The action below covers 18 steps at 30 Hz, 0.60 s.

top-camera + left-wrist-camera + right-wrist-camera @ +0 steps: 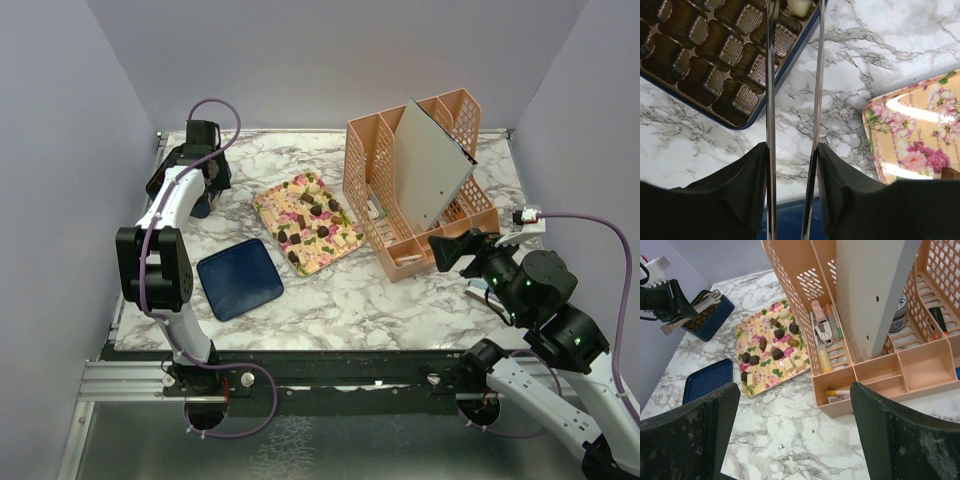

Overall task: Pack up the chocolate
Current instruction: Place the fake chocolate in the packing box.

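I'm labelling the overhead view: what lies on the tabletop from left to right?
Dark blue lid → floral tray of chocolate → peach desk organizer. The left gripper, shut on tongs, overlaps the lid's span, so it is left out.

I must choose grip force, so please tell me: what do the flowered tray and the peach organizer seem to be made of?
Flowered tray: perhaps glossy plastic or lacquered metal; bright glare lies on its printed surface. Peach organizer: likely matte moulded plastic; even colour, thin lattice walls.
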Tool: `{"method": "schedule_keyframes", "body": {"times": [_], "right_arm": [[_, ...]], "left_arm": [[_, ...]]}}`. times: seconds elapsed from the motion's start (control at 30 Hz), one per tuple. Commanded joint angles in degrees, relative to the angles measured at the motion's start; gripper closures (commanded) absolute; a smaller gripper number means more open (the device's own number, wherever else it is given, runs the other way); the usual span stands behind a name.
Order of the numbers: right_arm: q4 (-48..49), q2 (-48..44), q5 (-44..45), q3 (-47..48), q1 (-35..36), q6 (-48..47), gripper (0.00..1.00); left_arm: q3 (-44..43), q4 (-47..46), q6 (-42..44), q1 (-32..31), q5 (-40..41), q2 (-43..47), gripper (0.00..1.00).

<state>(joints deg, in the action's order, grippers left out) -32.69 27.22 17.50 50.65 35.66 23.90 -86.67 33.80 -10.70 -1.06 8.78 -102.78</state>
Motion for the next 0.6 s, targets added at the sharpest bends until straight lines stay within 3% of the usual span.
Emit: {"method": "schedule_keyframes", "body": {"times": [0.0, 0.57], "right_arm": [[-0.32, -0.67, 0.52, 1.58, 0.11, -0.79, 0.03], [-0.47, 1.00, -0.09, 0.83, 0.11, 0.66, 0.03]], "left_arm": [[-1.20, -0.84, 0.06, 0.40, -0.96, 2.22, 0.54], [6.65, -0.50, 0.21, -0.61, -8.26, 13.10, 0.58]]}}
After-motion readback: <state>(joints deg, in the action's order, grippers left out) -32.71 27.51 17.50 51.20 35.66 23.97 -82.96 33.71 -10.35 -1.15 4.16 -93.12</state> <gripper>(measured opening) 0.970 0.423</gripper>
